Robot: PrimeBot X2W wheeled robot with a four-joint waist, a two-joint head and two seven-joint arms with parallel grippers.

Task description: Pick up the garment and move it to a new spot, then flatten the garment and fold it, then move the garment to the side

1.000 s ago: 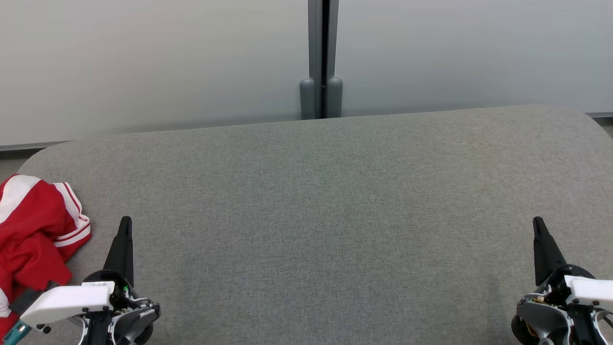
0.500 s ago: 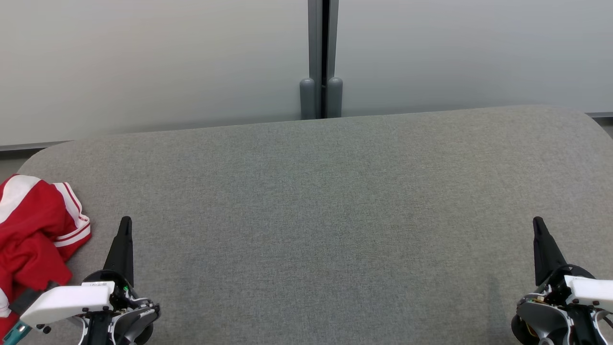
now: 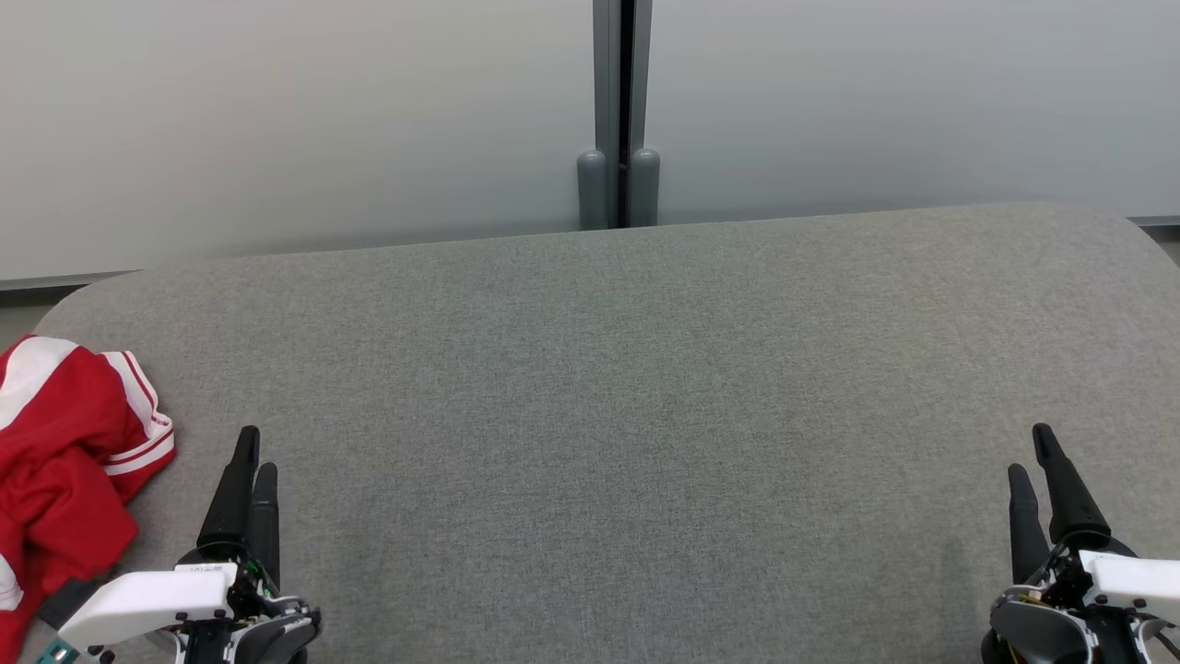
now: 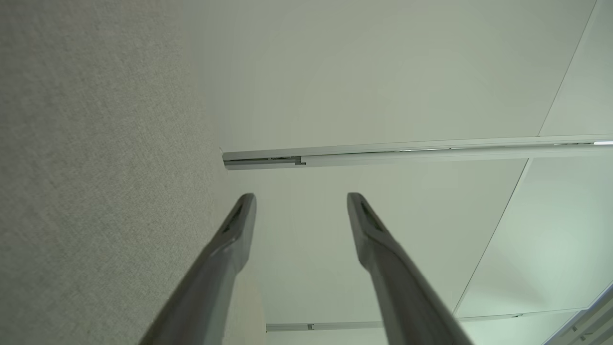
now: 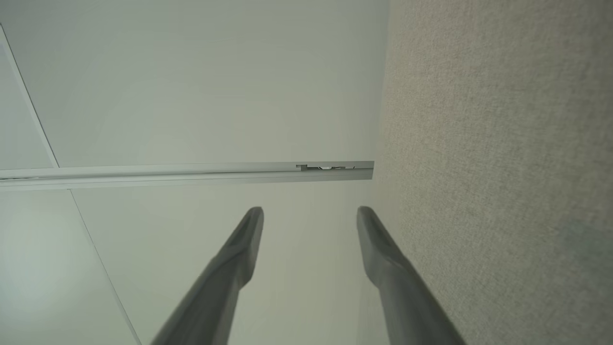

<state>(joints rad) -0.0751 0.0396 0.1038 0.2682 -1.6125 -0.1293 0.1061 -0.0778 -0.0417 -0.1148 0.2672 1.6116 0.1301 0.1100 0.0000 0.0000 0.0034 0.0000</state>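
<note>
Garment (image 3: pixel 64 443) crumpled on grey table (image 3: pixel 590 387), near left fingers (image 3: pixel 234 489).

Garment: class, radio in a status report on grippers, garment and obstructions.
Left gripper open, empty, beside garment. Right gripper open, empty, far side. Garment crumpled at table's left edge, not held. No obstruction seen.

My head camera looks forward and down from above the near edge of the grey table (image 3: pixel 645 369), taking in its whole far edge and the pale wall (image 3: pixel 277 120) behind it. Each wrist camera sits low, close over the table, rolled sideways, looking along my left gripper (image 4: pixel 300 196) or right gripper (image 5: pixel 310 211) across the table to that wall, which all three views share.
</note>
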